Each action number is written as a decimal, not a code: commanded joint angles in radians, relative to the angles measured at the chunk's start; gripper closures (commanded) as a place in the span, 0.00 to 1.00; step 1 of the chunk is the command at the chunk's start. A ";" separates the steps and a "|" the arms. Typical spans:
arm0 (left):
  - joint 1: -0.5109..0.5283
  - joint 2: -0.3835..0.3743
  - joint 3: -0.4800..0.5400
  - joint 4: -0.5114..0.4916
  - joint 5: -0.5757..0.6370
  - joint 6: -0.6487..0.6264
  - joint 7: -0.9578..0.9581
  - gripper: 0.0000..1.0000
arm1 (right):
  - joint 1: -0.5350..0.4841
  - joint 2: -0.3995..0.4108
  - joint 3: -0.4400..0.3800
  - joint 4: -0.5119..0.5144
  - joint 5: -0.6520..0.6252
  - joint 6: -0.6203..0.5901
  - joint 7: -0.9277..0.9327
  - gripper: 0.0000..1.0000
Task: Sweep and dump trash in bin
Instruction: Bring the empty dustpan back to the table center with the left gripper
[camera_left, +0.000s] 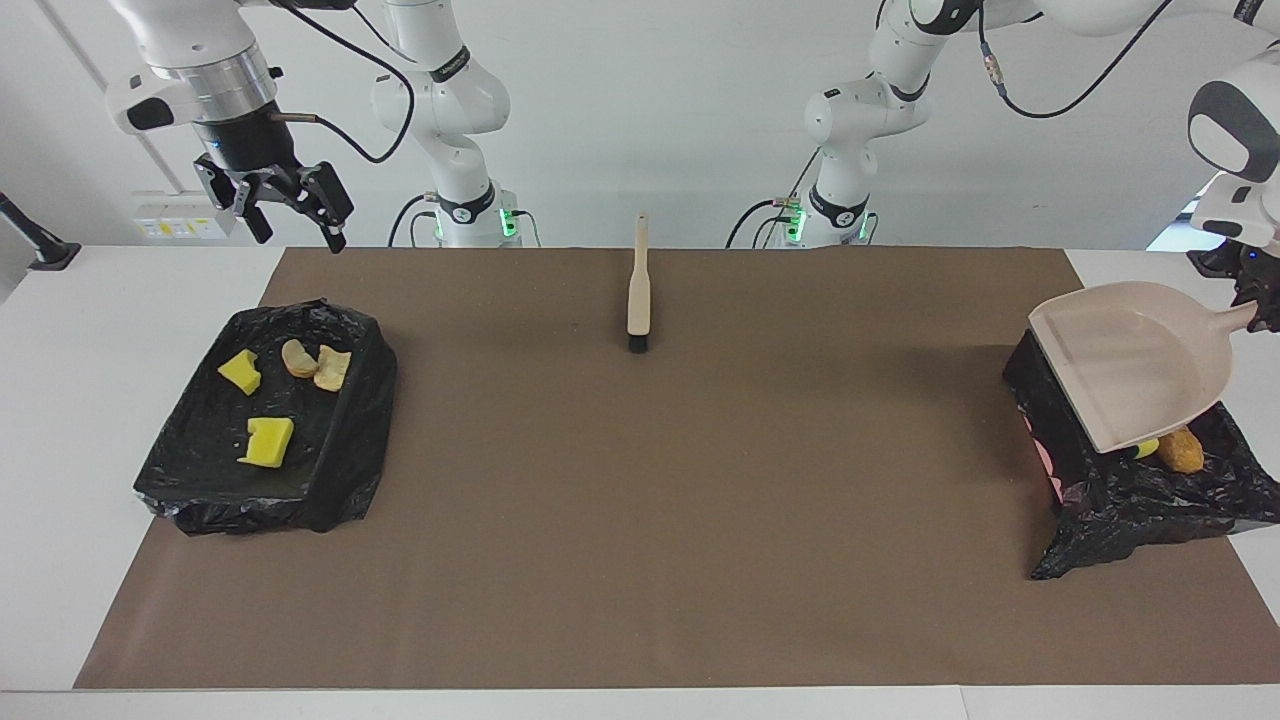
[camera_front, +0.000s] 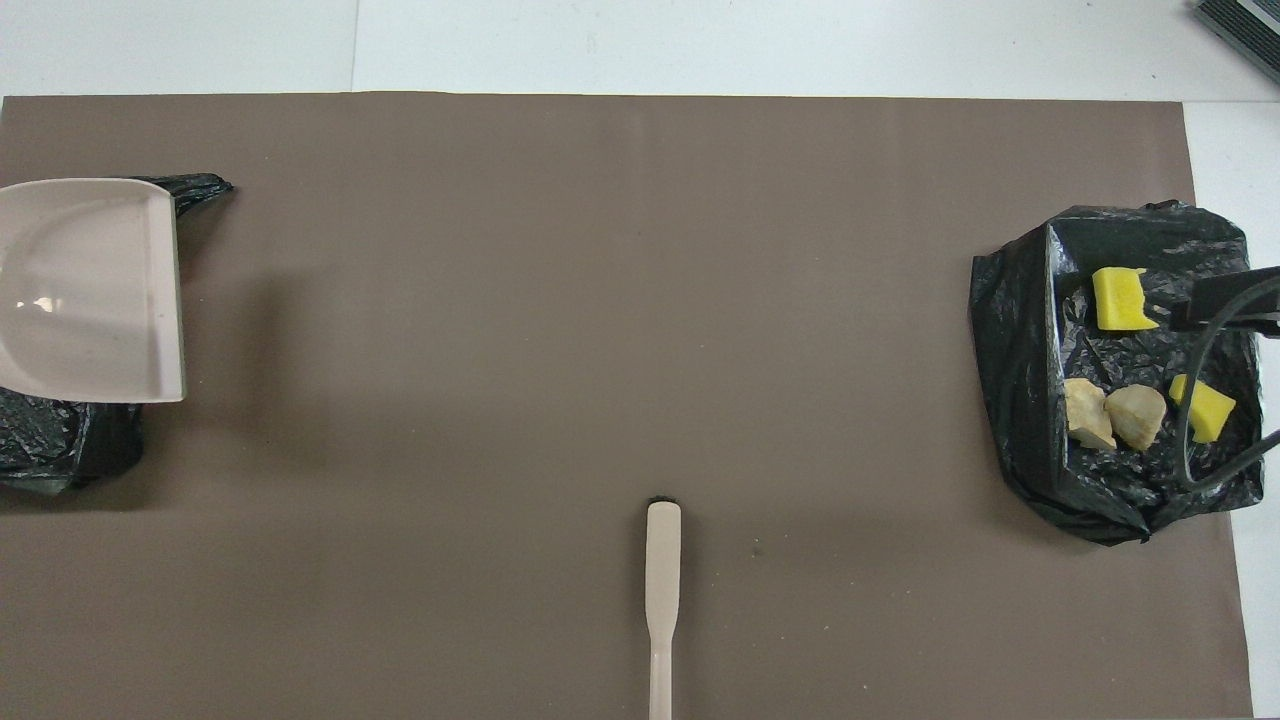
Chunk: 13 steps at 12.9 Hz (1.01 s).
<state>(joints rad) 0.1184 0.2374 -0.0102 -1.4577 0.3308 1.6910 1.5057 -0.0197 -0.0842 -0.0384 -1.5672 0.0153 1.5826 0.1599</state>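
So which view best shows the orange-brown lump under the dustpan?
The facing view: the orange-brown lump lies in the black-lined bin, just under the tilted dustpan. In the overhead view the dustpan covers it completely.

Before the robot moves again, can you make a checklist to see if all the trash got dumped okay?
1. Dustpan over the bin at the left arm's end: ok, tilted above it.
2. Left gripper holding the dustpan's handle: ok, its fingers are closed on it.
3. Dustpan empty: ok, nothing shows inside.
4. Trash in that bin: ok, an orange-brown lump shows; the rest is hidden.
5. Brush out of the way: ok, lying mid-mat.
6. Right gripper free: ok, open above the tray holding four pieces.
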 joint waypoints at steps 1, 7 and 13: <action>-0.109 -0.024 0.015 -0.058 -0.091 -0.001 -0.233 1.00 | -0.006 -0.008 0.006 0.003 0.002 -0.016 -0.030 0.00; -0.325 -0.026 0.015 -0.058 -0.277 -0.010 -0.775 1.00 | 0.058 -0.016 -0.040 -0.002 -0.014 -0.044 -0.030 0.00; -0.587 0.130 0.015 0.039 -0.355 0.065 -1.431 1.00 | 0.040 -0.014 -0.054 -0.004 -0.018 -0.053 -0.077 0.00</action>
<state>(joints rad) -0.3936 0.2871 -0.0167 -1.4904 -0.0018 1.7248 0.2184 0.0503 -0.0853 -0.0981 -1.5673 0.0132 1.5598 0.1486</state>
